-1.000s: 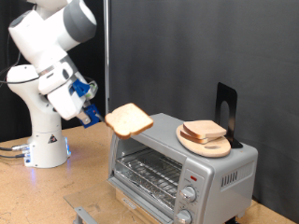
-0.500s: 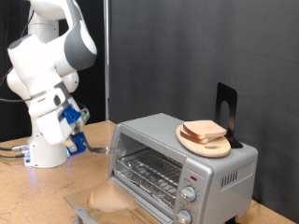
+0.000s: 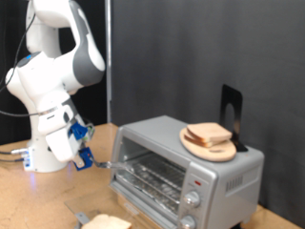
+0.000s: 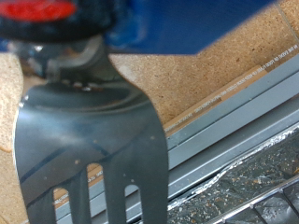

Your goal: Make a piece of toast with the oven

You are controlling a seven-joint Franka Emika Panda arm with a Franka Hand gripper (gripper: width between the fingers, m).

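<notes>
Exterior view: gripper (image 3: 84, 151) low, left of boxy silver oven (image 3: 186, 162), clenched on spatula (image 3: 103, 163). Pale piece of toast (image 3: 107, 222) lies below gripper, on open oven door at bottom edge. Wrist view: shiny metal spatula (image 4: 89, 140) over wooden table (image 4: 210, 51).

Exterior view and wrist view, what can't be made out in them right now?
- Piece of toast: exterior view, cut off by the bottom edge, blurred.
- Oven: exterior view, lowered door runs off the bottom edge.
- Metal spatula: wrist view, blade end cut off; it hides the surface behind.
- Gripper: exterior view's left, beside the oven, too small for detail.
</notes>
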